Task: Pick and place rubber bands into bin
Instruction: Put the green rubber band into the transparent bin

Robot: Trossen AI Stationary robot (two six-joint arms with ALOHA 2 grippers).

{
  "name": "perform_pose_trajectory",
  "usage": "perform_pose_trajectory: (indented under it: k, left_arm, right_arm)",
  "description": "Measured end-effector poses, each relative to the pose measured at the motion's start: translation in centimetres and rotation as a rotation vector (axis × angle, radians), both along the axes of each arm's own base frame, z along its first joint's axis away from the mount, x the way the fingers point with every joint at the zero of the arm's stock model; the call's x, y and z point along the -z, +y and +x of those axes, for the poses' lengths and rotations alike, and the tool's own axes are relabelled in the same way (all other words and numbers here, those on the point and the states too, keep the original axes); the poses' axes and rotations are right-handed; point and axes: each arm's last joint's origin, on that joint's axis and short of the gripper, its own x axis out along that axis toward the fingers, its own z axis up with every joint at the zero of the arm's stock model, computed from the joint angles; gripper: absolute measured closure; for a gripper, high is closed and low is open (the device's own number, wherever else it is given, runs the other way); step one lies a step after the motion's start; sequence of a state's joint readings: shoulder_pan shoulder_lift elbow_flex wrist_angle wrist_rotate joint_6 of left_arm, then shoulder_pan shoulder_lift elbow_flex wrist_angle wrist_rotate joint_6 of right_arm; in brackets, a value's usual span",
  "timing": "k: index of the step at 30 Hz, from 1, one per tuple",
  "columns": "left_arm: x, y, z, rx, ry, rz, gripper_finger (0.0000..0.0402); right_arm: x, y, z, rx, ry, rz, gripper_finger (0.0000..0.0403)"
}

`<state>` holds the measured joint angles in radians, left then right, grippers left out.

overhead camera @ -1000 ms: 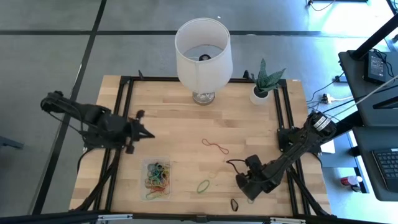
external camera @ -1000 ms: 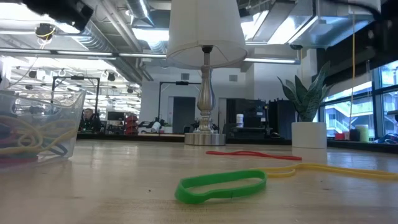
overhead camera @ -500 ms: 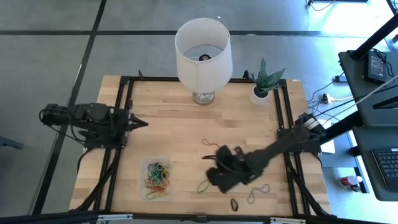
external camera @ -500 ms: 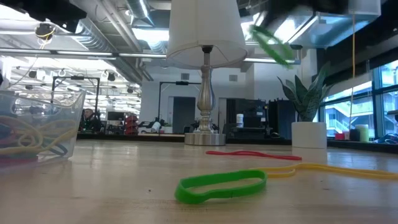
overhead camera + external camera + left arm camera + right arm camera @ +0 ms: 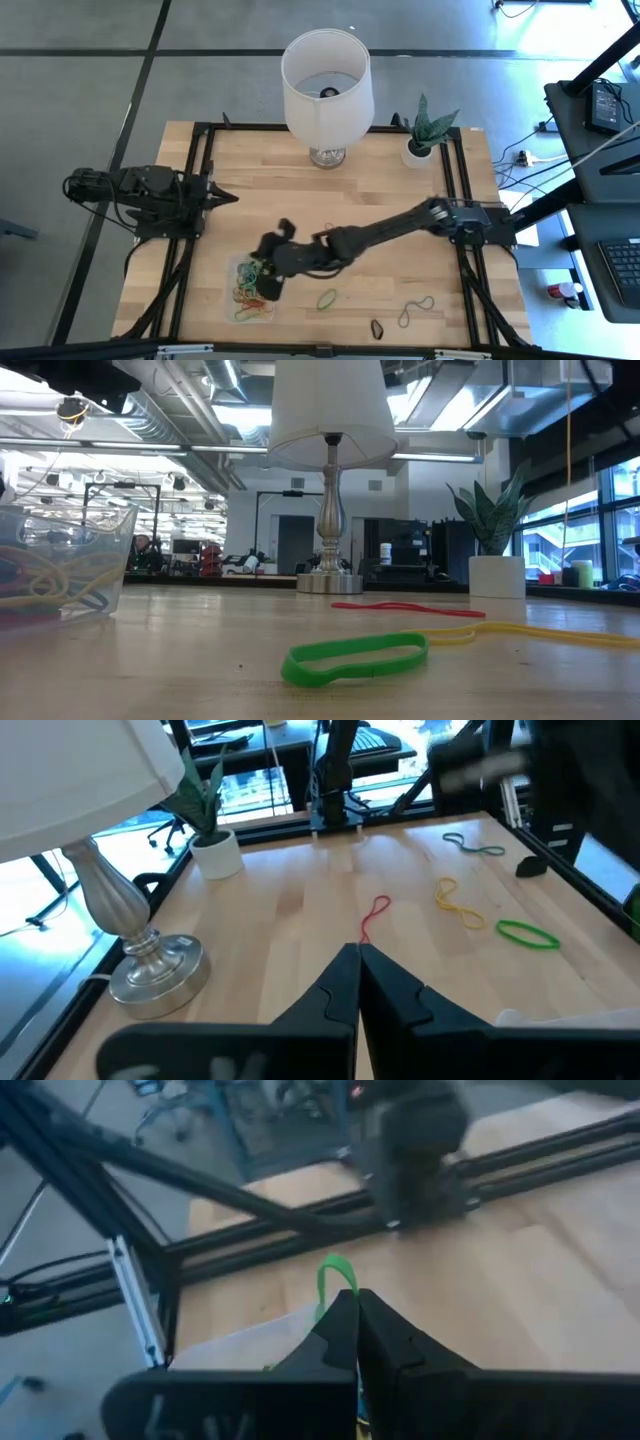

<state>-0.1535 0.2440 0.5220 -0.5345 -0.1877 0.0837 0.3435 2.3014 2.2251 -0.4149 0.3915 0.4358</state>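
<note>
Over the bin [image 5: 238,268], near-left on the table [image 5: 290,180], a green rubber band [image 5: 333,1275] sticks out from the pinched-together fingertips of the right gripper [image 5: 270,285].

Inside the clear bin lies a tangle of rubber bands [image 5: 252,287] in yellow, orange, green and red, right beneath those closed jaws. Just right of the bin a green loop [image 5: 327,298] lies flat on the wood, with a yellow band [image 5: 458,904] beside it and a red band [image 5: 373,914] farther toward the lamp [image 5: 327,85]. Near the front edge sit a solid black object and a grey-green band [image 5: 414,311]. At the far right stands a potted plant [image 5: 425,135]. The left gripper [image 5: 230,198] waits over the table's left rail, its fingers pressed together on nothing.
</note>
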Motion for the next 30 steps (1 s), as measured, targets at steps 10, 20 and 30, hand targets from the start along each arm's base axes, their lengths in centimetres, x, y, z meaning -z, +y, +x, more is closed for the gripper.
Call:
perform_pose_trajectory:
  k: [10, 20, 30]
  left_arm:
    - [0.0, 0.0, 0.0, -0.003, 0.001, -0.011, 0.0400]
    - [0.0, 0.0, 0.0, -0.003, 0.001, -0.013, 0.0400]
    - [0.0, 0.0, 0.0, -0.003, 0.001, -0.013, 0.0400]
  right_arm:
    - [9.5, 1.0, 3.8, -0.053, 0.150, 0.052, 0.0403]
    - [11.9, 1.1, 4.0, -0.049, 0.213, 0.105, 0.0339]
    - [11.3, 0.7, 3.4, -0.077, 0.303, 0.075, 0.0258]
